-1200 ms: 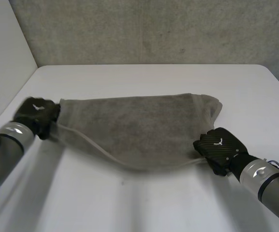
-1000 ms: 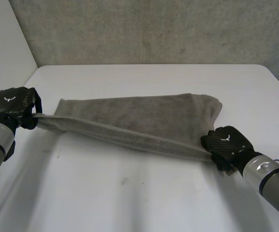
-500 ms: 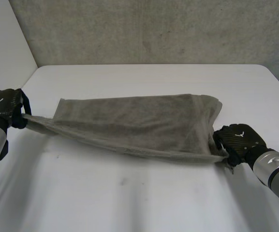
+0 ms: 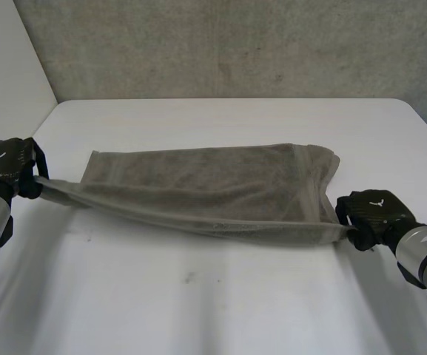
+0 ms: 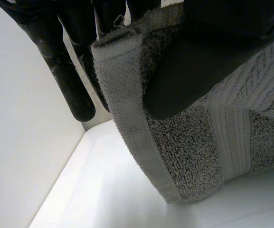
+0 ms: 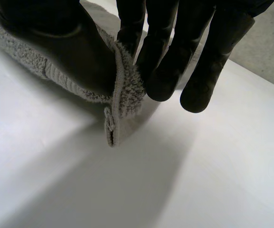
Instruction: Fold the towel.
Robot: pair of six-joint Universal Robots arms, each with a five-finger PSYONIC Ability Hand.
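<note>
Where the left hand (image 4: 6, 168) meets the towel (image 4: 213, 188), a near corner is pinched between thumb and fingers (image 5: 75, 95) (a grip made plain by the wrist view). The other near corner is pinched likewise by the right hand (image 4: 372, 213). From the head view, the near edge is seen stretched between both hands, the far part lying on the white table (image 4: 220, 303).

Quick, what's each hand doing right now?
Left hand: shut, pinching the towel at its near left corner.
Right hand: shut, pinching its near right corner.
</note>
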